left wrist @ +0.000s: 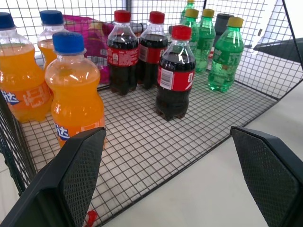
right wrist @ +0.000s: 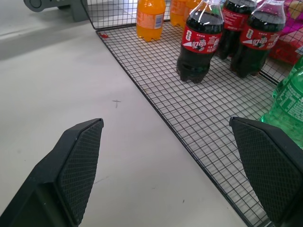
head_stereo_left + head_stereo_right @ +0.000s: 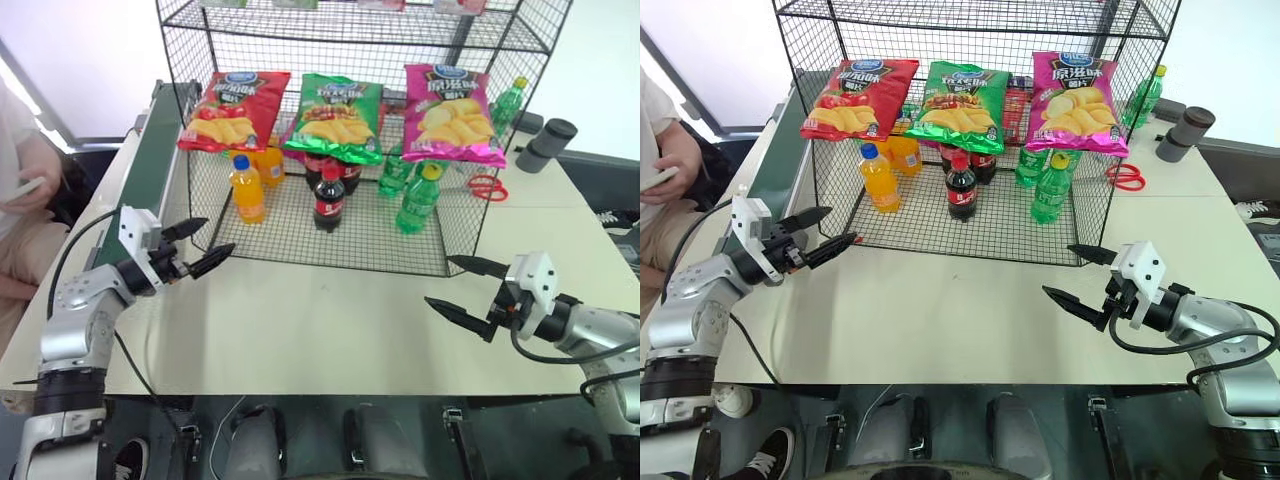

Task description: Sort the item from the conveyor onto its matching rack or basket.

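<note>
Already hung on the rack (image 3: 470, 120), the green crisp bag (image 3: 336, 117) looks light, crinkly, best pinched at its edge; both end effectors gape wide, empty.

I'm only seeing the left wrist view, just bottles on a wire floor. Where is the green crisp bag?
Observer: The green crisp bag lies on the rack tier above those bottles, between a red crisp bag and a pink crisp bag.
Operator: Is the other claw holding anything?
Observer: No. The right gripper hovers open and empty over the white table, in front of the rack.
Operator: And this one?
Observer: The left gripper is open and empty too, at the rack's front left corner.
Operator: Anything on the belt?
Observer: The visible stretch of the conveyor carries nothing.
</note>
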Motion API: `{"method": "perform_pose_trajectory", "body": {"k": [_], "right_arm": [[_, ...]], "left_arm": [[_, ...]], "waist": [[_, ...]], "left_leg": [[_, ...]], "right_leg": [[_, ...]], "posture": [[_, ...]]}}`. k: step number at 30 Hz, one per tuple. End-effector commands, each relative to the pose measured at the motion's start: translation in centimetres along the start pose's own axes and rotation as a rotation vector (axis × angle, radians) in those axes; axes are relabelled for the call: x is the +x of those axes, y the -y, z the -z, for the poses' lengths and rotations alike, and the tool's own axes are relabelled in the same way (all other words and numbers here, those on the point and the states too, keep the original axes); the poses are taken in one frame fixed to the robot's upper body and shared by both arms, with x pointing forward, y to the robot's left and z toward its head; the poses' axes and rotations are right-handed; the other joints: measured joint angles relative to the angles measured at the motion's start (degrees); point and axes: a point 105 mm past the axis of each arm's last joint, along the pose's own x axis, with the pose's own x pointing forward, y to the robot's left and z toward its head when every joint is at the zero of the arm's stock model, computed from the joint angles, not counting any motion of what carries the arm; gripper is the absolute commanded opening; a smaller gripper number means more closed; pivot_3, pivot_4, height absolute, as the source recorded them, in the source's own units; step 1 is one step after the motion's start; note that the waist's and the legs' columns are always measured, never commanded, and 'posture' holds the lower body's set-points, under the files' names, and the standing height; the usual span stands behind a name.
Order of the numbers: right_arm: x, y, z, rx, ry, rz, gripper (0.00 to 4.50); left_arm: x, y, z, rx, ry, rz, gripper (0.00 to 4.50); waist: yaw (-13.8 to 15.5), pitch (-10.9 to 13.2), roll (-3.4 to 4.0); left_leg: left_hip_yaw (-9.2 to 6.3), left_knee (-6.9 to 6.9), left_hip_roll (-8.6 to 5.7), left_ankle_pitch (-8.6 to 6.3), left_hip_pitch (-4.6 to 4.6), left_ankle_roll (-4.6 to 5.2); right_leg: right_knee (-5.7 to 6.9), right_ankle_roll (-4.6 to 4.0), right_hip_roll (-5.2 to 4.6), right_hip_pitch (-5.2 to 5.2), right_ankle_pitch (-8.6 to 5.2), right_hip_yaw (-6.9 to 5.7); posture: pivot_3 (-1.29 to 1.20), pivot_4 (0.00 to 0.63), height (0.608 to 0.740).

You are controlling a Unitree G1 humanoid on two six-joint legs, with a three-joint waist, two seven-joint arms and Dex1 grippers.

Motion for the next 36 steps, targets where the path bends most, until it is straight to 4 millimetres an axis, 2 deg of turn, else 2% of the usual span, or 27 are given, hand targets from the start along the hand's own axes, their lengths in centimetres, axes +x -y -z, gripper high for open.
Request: {"method": "perform_pose_trajectory", "body": {"k": [1, 6, 13, 24, 36], "right_arm": [[0.3, -0.1, -1.0, -0.057, 0.036, -0.003, 4.45], [0.8, 0.3, -1.2, -0.078, 0.041, -0.005, 4.45], [0.6, 1.3, -2.1, -0.089, 0.045, -0.025, 4.45], [1.5, 3.1, -1.4, -0.113, 0.033, -0.021, 4.45], [2.0, 2.9, -1.8, -0.112, 0.067, -0.025, 4.45]], "left_arm": [[-0.9, -0.3, -0.7, 0.025, 0.043, 0.007, 4.5], [-0.8, 0.5, -0.1, 0.028, 0.04, 0.047, 4.5], [0.1, 0.3, -0.8, 0.058, 0.052, 0.047, 4.5], [-1.5, 2.2, -1.0, 0.144, 0.002, 0.069, 4.5], [-2.1, 1.4, -1.5, 0.132, 0.017, -0.002, 4.5]], "waist": [[0.18, 0.0, 0.0], [0.22, 0.0, 0.0], [0.31, 0.0, -0.01], [0.18, 0.0, -0.01], [0.23, 0.0, 0.0]], "left_leg": [[0.01, 0.0, 0.0, 0.0, 0.0, 0.0], [0.0, 0.02, 0.0, 0.0, 0.0, -0.01], [0.01, 0.03, -0.04, 0.0, -0.02, 0.0], [0.01, 0.03, 0.02, 0.01, 0.0, -0.01], [0.0, 0.03, 0.03, 0.01, 0.01, -0.01]], "right_leg": [[0.0, 0.0, 0.0, 0.0, 0.0, 0.0], [0.0, 0.0, -0.04, 0.02, 0.0, 0.0], [0.0, 0.0, -0.04, 0.03, 0.0, 0.0], [0.02, 0.01, -0.02, 0.02, 0.0, 0.01], [0.03, 0.0, -0.02, 0.03, 0.0, 0.01]], "posture": [[0.0, 0.15, 0.74], [0.0, 0.15, 0.74], [0.0, 0.15, 0.74], [0.0, 0.15, 0.74], [0.0, 0.15, 0.74]]}}
